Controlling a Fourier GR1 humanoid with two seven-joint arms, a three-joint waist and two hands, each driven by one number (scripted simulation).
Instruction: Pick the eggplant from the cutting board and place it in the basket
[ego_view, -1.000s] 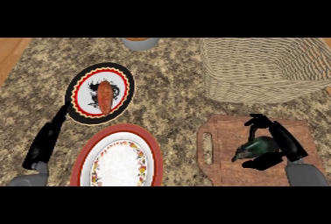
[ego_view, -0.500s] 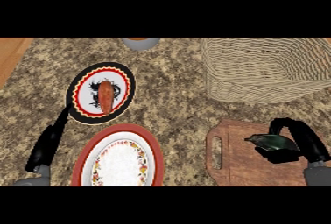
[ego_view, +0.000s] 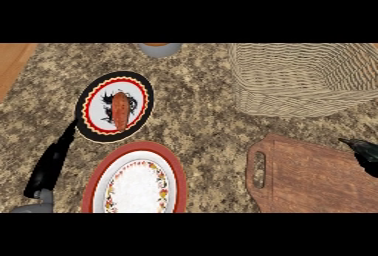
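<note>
Plainly, the eggplant could not be made out as a separate thing. The board (ego_view: 317, 180), at 4 o'clock in the view, showed only bare wood. The one dark mass near it sat at the view's 3 o'clock edge, over the board's far right corner. That was the right hand (ego_view: 368, 159), mostly cut off by the frame. A pointed, faintly green tip stuck out of it toward 10 o'clock and may have been the eggplant's stem end, so the eggplant was probably in that hand. Whether the hand was closed round anything, or how far open it was, I cannot tell.

The basket (ego_view: 295, 95) stood at 1 o'clock from the board, close beside it and apart from the hand. If the eggplant was indeed held, the step in hand looked like the carry. Doing it well would mean bringing the hand back toward 11 o'clock, clearing the near rim, and letting go only once it was over the basket's opening.

The left hand (ego_view: 53, 162) lay at 8 o'clock, flat and straight and holding nothing. Its tip was at the edge of the black plate (ego_view: 92, 107), which held a brown root (ego_view: 120, 110). A red plate (ego_view: 166, 162) sat at 7 o'clock and a grey cup (ego_view: 159, 48) at 12.
</note>
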